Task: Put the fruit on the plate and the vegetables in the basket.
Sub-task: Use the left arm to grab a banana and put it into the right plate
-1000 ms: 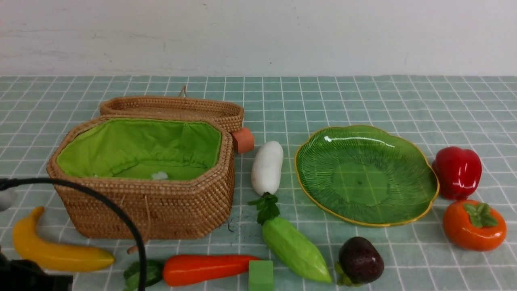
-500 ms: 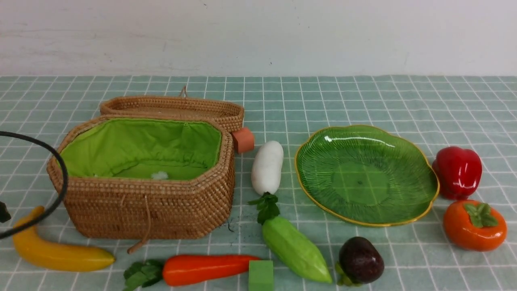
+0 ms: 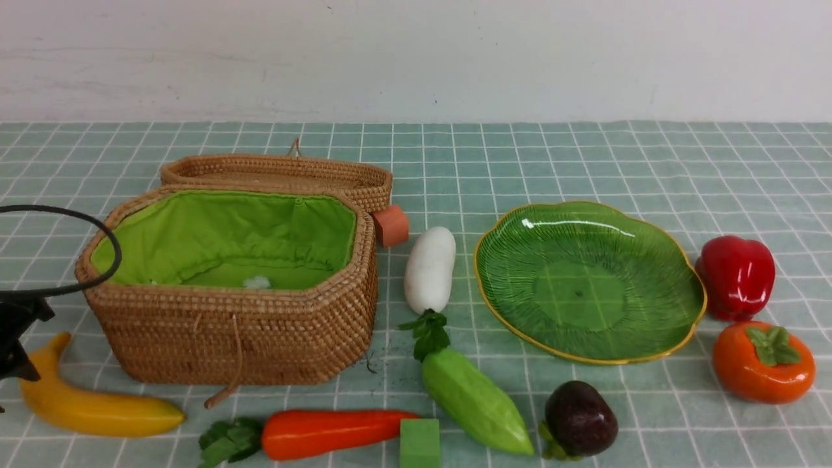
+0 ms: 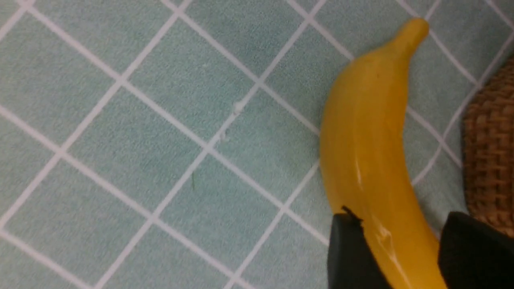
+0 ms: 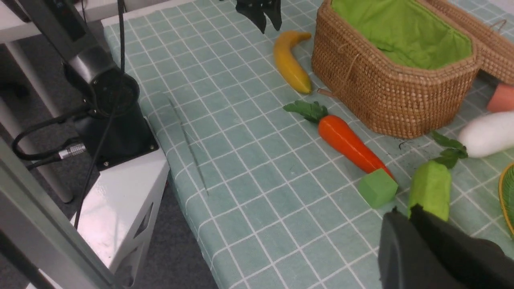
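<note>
The left gripper [image 4: 401, 218] is poised over the banana [image 4: 369, 132], which lies on the cloth [image 4: 160, 160] just beside the basket [image 4: 490, 140], jaws parted astride it, nothing gripped. The right gripper [image 5: 405, 212] is pressed closed, empty. The glossy, curved fruit may be squeezed out sideways.

Front wide, left wrist close; share banana [image 3: 97, 409]

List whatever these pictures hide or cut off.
Basket floor: front view, the near wall hides most of it.
Green foam block: front view's bottom edge cuts it.
Left gripper: cut by the front view's left edge; contact with the banana unclear.
Right gripper: absent from the front view; dark, blurred, cut off in its wrist view.
Plate: right wrist view's edge leaves only a sliver.
</note>
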`<state>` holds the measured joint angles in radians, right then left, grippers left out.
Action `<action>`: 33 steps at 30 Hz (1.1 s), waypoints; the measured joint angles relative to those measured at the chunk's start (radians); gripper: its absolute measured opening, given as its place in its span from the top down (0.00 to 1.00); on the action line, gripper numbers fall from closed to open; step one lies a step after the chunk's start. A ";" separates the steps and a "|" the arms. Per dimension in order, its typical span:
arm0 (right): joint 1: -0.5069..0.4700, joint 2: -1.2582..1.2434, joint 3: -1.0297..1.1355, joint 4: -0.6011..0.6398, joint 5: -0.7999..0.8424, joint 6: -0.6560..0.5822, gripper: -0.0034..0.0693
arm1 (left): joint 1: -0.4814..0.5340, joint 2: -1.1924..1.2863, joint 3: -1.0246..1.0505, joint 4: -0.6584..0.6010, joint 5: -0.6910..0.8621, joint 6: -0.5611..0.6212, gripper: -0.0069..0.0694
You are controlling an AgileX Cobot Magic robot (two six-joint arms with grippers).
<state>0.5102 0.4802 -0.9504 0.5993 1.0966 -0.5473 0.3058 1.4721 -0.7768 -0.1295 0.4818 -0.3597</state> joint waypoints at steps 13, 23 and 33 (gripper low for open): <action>0.000 0.000 0.000 0.009 -0.007 0.000 0.87 | 0.000 0.146 0.000 -0.011 -0.126 0.000 0.29; 0.000 0.000 0.000 0.028 -0.012 0.000 0.86 | 0.000 0.173 -0.001 -0.007 -0.103 -0.087 0.51; 0.000 0.000 0.000 -0.012 -0.072 0.172 0.85 | 0.000 -0.103 -0.001 0.119 0.071 -0.082 0.51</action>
<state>0.5102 0.4802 -0.9507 0.5875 1.0244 -0.3756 0.3058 1.3696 -0.7775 -0.0101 0.5530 -0.4420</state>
